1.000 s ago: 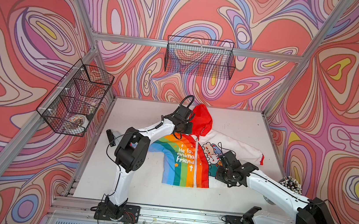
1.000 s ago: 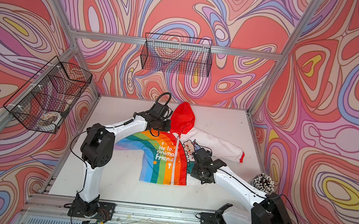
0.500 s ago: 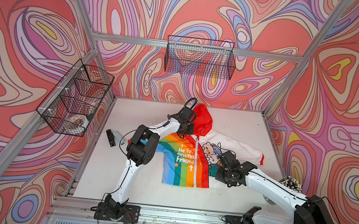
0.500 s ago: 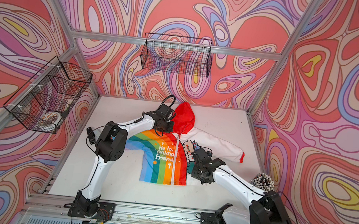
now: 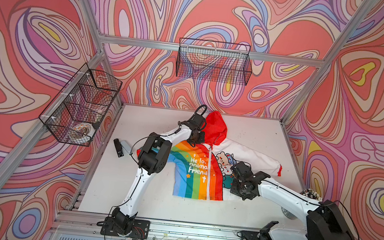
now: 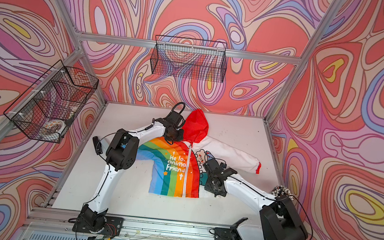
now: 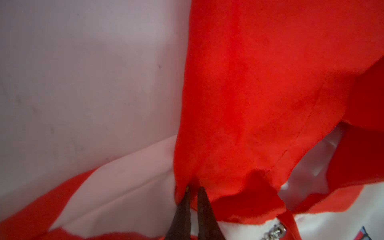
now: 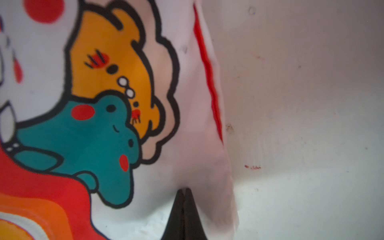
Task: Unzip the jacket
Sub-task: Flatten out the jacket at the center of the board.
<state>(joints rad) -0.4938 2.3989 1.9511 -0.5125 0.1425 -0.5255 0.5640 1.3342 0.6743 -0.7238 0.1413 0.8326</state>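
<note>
Left jaws: narrow, nearly together, pinching red cloth at the base of the hood (image 7: 259, 83); left gripper (image 7: 193, 190) seen close in the left wrist view.
Right jaws: closed tip to tip on the white cloth beside the teal frog print; right gripper (image 8: 184, 190) pressed into the fabric; cannot tell whether a fold is caught between them.
Zipper (image 5: 208, 176): one, white, closed down the whole front in both top views; metal pull (image 7: 274, 230) just beside the left fingers (image 7: 204, 207).
Jacket (image 5: 194, 172): one, flat and front up in the middle of the table (image 5: 258, 133); hood toward the back wall, hem toward the front rail; rainbow half on the left arm's side, white animal half on the right arm's side; white sleeve stretched out toward the right wall.
Grippers: two, one at the collar, one on the white half near the hem side.
Arms: two.
Left arm (image 5: 152, 155): base on the front rail, lower link rising to a raised elbow over the rainbow sleeve, forearm reaching back to the collar, wrist tipped down.
Right arm (image 5: 285, 195): base on the front rail, elbow out toward the right wall, forearm low and running across to the jacket.
Baskets: two, black wire; one on the back wall (image 5: 213, 61), one on the left wall (image 5: 79, 107).
</note>
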